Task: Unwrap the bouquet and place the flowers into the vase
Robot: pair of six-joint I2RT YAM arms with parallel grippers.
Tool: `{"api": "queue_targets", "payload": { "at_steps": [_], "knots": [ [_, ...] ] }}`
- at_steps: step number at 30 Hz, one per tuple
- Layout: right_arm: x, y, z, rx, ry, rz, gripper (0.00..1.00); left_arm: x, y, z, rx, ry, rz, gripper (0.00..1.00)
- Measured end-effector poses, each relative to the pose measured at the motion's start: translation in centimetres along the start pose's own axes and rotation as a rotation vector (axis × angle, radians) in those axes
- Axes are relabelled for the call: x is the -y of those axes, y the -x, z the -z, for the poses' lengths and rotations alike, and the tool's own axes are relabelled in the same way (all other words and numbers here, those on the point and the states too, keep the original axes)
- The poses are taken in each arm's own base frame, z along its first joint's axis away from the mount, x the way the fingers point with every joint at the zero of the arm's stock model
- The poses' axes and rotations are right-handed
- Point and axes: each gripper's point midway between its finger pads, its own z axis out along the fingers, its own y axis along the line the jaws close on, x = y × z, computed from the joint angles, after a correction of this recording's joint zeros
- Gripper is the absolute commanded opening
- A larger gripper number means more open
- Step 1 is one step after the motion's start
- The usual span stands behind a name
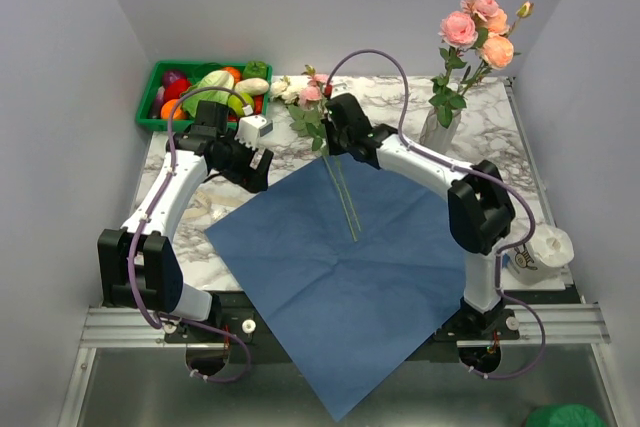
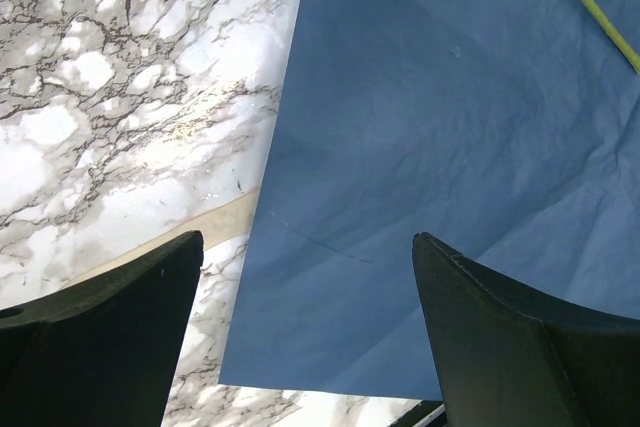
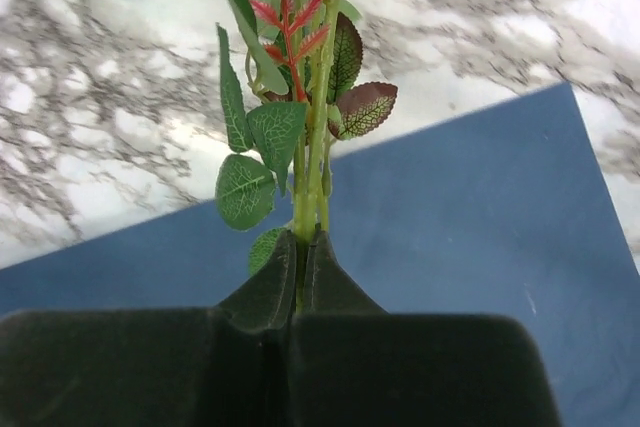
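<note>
Top external view first: where do the flowers sit?

In two lots. Several pink and peach roses (image 1: 478,22) stand upright in the vase (image 1: 440,130), a slim pale bottle at the back right of the marble table (image 1: 500,117). The loose flowers (image 1: 308,94), with pink and cream heads and dark leaves, lie toward the back centre. Their thin green stems (image 1: 347,197) run forward over the blue paper (image 1: 330,287).

How does the paper look?

It is a large square sheet, opened out flat and faintly creased. One corner hangs past the near edge between the arm bases.

Has the right gripper (image 1: 333,137) got hold of those stems?

Yes. In the right wrist view its fingers are pinched tight on the stems just below a cluster of veined leaves (image 3: 262,132) and some small red ones (image 3: 290,17). I cannot tell whether the stem ends touch the sheet.

What about the left gripper (image 2: 305,347)?

Its jaws stand wide apart with nothing between them, above the sheet's left edge. A beige ribbon (image 2: 215,232) lies on the marble there and slips under the paper.

Is anything else on the table?

A green crate (image 1: 150,112) of toy vegetables (image 1: 215,82) sits at the back left, well apart from the vase. A squat white cup (image 1: 545,247) stands by the right arm's base.
</note>
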Motion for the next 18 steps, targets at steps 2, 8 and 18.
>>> {"api": "queue_targets", "payload": {
  "at_steps": [2,8,18],
  "knots": [
    [1.0,-1.2,0.6,-0.002,-0.028,-0.004,0.01,0.0,0.0,0.0,0.000,0.000,0.000,0.94],
    [4.7,-4.4,2.3,-0.014,-0.130,-0.016,0.01,0.0,-0.1,-0.1,-0.003,-0.002,0.001,0.94],
    [6.2,8.8,12.5,0.509,-0.108,0.057,0.01,0.0,-0.1,-0.2,-0.001,-0.004,0.002,0.94]
  ]
}}
